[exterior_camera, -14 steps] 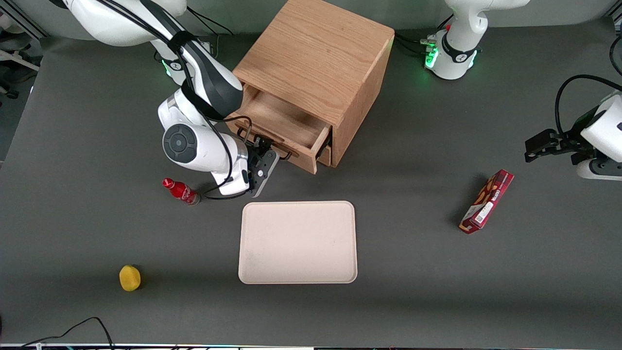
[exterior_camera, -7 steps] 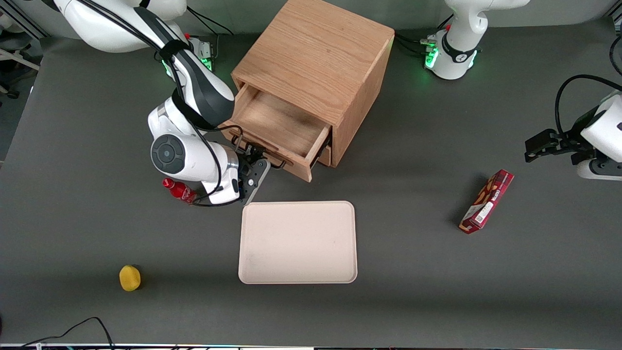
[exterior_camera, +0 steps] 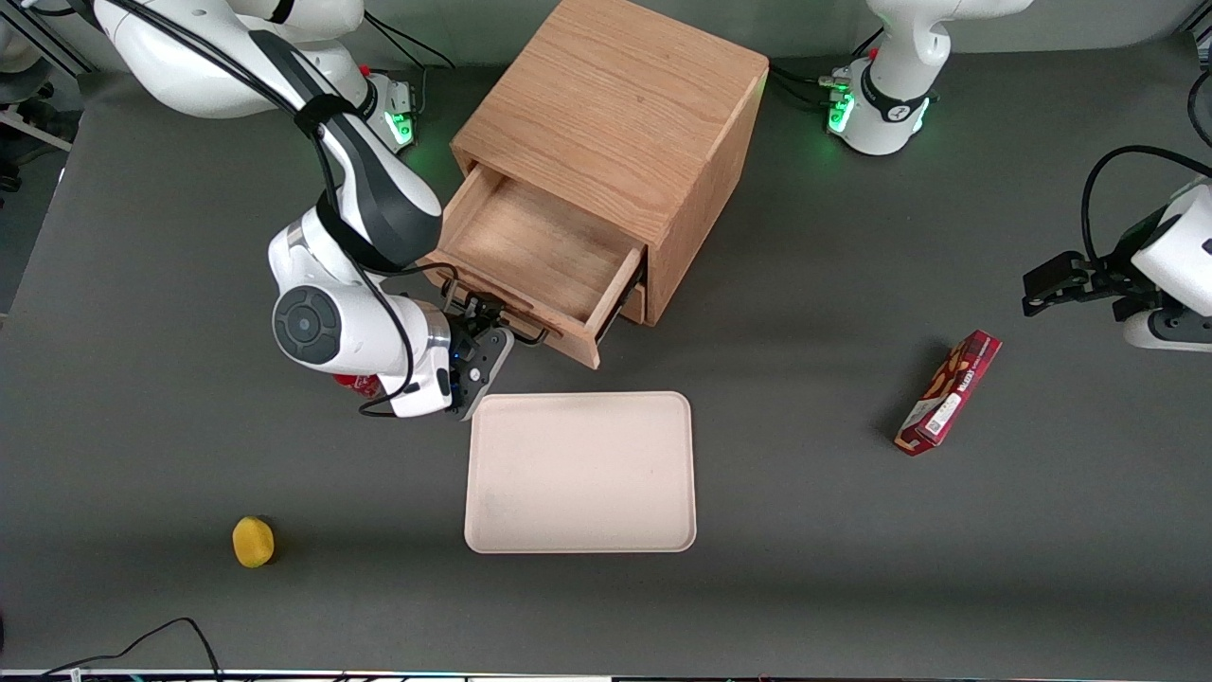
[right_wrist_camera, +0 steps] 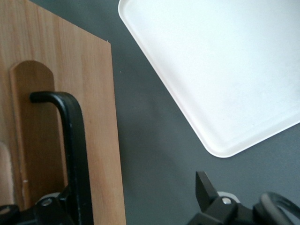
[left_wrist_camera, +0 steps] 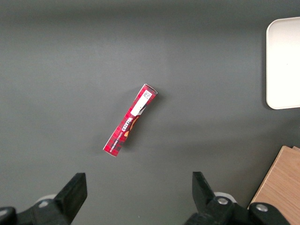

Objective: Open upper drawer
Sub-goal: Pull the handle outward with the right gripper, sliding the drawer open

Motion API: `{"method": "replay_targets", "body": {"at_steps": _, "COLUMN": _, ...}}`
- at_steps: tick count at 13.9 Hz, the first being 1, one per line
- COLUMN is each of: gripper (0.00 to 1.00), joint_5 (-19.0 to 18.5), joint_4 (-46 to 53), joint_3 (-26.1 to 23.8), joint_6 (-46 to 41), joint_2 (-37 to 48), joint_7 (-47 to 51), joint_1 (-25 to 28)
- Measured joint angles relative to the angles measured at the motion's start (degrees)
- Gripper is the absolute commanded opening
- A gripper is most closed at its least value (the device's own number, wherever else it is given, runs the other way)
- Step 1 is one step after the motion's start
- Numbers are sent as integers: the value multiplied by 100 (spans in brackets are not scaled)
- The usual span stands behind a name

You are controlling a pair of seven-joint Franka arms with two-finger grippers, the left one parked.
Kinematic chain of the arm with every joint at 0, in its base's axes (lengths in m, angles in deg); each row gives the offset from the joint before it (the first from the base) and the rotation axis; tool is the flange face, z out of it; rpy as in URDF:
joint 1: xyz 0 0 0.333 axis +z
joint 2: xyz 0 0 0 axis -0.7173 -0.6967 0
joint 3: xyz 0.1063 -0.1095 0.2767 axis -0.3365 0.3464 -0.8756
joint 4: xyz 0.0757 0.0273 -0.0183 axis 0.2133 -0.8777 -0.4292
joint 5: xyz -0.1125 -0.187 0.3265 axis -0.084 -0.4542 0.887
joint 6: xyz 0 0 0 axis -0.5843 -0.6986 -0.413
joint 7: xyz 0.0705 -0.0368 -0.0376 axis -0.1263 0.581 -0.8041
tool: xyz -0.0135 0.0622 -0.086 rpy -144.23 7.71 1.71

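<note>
The upper drawer [exterior_camera: 540, 251] of the oak cube cabinet [exterior_camera: 615, 104] stands pulled well out, its bare wooden inside showing. Its long black wire handle [exterior_camera: 530, 333] runs along the drawer front, which faces the tray. My right gripper [exterior_camera: 483, 330] is at that handle, high above the table in front of the drawer. In the right wrist view the drawer front [right_wrist_camera: 93, 93] and the handle [right_wrist_camera: 75, 140] show close up. The gripper [right_wrist_camera: 133, 202] is open, its fingers [right_wrist_camera: 206, 190] spread wide; the handle lies between them, right against one finger. A corner of the lower drawer [exterior_camera: 632, 303] peeks out under the upper one.
A cream tray [exterior_camera: 579, 471] lies just in front of the drawer and gripper; it shows in the right wrist view [right_wrist_camera: 220, 61]. A red bottle [exterior_camera: 355, 384] lies mostly hidden under my wrist. A yellow fruit [exterior_camera: 253, 541] sits near the front edge. A red box [exterior_camera: 949, 391] lies toward the parked arm's end.
The drawer has slid farther out of the cabinet toward the tray. My gripper and wrist moved with the handle, and now cover most of the red bottle.
</note>
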Motion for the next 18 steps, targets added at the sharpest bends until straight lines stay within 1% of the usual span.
{"method": "replay_targets", "body": {"at_steps": 6, "gripper": 100, "joint_5": -179, "joint_4": 381, "joint_3": 8, "joint_6": -103, "joint_2": -295, "joint_7": -2, "joint_1": 5}}
{"method": "replay_targets", "body": {"at_steps": 18, "gripper": 100, "joint_5": -450, "joint_4": 844, "joint_3": 212, "joint_6": -176, "joint_2": -620, "joint_7": -77, "joint_1": -28}}
